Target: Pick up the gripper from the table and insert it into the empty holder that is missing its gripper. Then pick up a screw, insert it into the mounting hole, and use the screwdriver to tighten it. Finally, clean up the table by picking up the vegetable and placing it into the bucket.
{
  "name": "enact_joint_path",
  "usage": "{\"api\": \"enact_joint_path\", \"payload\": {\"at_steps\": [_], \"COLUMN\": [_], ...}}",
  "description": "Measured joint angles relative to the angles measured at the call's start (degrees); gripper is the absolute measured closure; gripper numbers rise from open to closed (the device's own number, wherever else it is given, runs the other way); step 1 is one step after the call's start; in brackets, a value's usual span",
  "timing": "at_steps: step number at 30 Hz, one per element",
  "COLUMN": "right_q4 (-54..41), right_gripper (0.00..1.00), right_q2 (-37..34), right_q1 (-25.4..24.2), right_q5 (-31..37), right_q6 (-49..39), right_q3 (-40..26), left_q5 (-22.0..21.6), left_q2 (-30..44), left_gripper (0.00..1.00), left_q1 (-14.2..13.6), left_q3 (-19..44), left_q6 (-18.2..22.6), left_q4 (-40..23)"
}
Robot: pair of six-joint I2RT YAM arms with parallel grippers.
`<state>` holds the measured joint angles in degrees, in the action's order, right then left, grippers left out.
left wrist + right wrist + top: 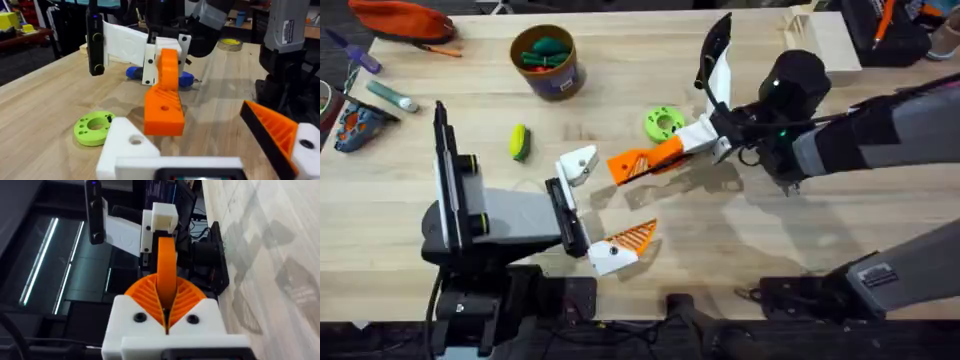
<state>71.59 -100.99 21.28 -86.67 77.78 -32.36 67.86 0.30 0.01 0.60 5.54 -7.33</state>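
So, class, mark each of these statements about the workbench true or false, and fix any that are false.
1. The right gripper is shut on the orange gripper finger. True.
2. The yellow-green vegetable lies inside the bucket. False: it lies on the table, outside the bucket.
3. The green disc lies on the table near the orange gripper finger. True.
4. Both white holders of the left gripper carry orange fingers. False: one holder is bare, the other has its finger.
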Motion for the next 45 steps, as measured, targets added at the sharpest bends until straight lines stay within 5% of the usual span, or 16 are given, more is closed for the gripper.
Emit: {"api": "enact_joint_path", "payload": {"at_steps": [45], "right_q4": [2.80], "right_gripper": [0.992], "right_q2": [-0.02], "right_q1": [3.36], "right_q5": [3.98], "right_q6": [2.83], "right_q3": [-0.92], "left_q5": [0.02], "left_q2": [0.00], "left_gripper": [0.014], "left_q1": [0.00], "left_q3": [0.00], "left_q6": [0.00], "left_q4": [0.00]}}
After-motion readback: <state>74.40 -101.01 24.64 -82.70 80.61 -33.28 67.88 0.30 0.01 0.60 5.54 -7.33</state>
